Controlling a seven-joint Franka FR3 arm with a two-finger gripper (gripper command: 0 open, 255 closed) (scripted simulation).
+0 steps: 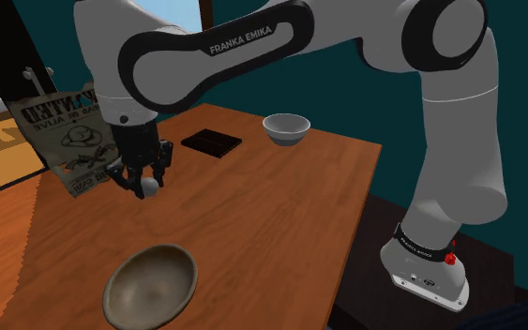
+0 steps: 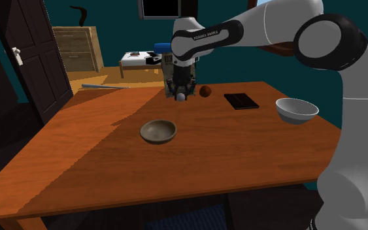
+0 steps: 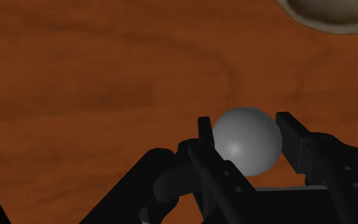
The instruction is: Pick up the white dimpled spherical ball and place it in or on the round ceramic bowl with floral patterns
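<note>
- At the shoulder view's left, a "WANTED" poster (image 1: 69, 141) stands by the wooden table (image 1: 280, 216).
- Just beside it, the gripper (image 1: 145, 181) points down, its jaws clenched on the grey ball (image 3: 246, 140), one finger on each side.
- Below it in the picture, well apart, sits a grey-brown bowl (image 1: 151, 284).
- Further right lie a flat black slab (image 1: 211, 142), then a white bowl (image 1: 286, 127).

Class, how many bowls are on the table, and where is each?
2. A grey-brown bowl lies near the shoulder view's lower edge; a white bowl stands by the far edge of the table. None seems hidden.
</note>
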